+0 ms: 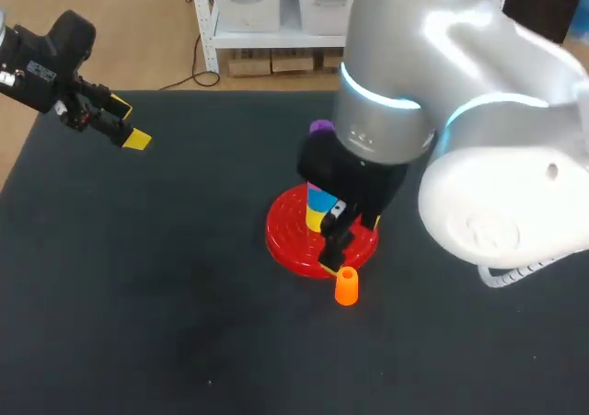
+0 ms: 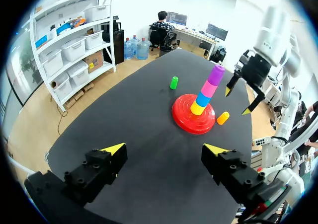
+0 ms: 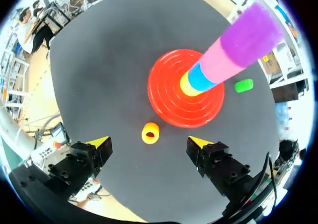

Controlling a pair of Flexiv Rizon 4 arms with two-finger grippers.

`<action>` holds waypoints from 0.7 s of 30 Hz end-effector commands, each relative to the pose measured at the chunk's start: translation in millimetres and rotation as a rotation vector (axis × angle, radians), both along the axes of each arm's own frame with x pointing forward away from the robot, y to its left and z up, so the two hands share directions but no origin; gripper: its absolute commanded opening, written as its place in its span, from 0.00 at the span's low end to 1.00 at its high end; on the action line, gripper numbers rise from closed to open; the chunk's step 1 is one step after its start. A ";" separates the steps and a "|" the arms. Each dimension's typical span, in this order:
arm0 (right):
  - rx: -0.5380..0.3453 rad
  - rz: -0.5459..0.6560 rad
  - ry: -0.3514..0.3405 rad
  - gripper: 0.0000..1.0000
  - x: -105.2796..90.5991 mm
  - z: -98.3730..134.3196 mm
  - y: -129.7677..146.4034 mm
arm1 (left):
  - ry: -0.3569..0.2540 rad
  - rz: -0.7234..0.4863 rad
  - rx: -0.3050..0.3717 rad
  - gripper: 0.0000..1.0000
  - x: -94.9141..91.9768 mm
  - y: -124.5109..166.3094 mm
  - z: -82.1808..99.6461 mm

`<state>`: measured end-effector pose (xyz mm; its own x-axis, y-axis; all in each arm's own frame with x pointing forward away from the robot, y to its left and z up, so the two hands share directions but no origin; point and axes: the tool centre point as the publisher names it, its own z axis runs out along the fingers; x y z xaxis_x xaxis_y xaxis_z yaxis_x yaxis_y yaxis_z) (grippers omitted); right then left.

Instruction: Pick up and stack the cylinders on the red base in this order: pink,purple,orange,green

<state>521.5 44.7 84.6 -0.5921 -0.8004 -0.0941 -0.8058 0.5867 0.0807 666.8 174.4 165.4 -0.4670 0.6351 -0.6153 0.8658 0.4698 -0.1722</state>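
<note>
Head view: the left gripper (image 1: 129,125) hangs over the far left corner of the table (image 1: 138,323), well apart from every cylinder. Its jaws are wide open and hold nothing, as the left wrist view also shows.

The right arm comes in from the right, and the right gripper (image 2: 237,102) hangs just on the near side of the stack, apart from it. Its yellow tips are at about the height of the middle of the stack. Its jaws are spread wide too and hold nothing.

The red base (image 3: 169,100) sits near the middle of the table. Four cylinders are stacked on it in one column:
- The yellow cylinder (image 3: 188,87) is at the bottom.
- The blue cylinder (image 3: 201,79) sits on the yellow one.
- The pink cylinder (image 3: 223,65) sits on the blue one.
- The purple cylinder (image 3: 252,31) is on top.

In the head view the right arm hides most of the column, and only the purple top and some blue and yellow show.

The orange cylinder (image 3: 150,133) stands on the table just beside the near edge of the base, open end up. In the right wrist view it lies under the gap between that gripper's fingers, closer to the base than the tips.

The green cylinder (image 3: 243,86) is on the table on the far side of the base, apart from it. The right arm hides it in the head view.
</note>
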 end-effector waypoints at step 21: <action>-0.042 0.024 0.038 1.00 -4.0 -25.7 -4.3 | -0.003 -0.001 -0.002 1.00 -0.7 0.6 -0.7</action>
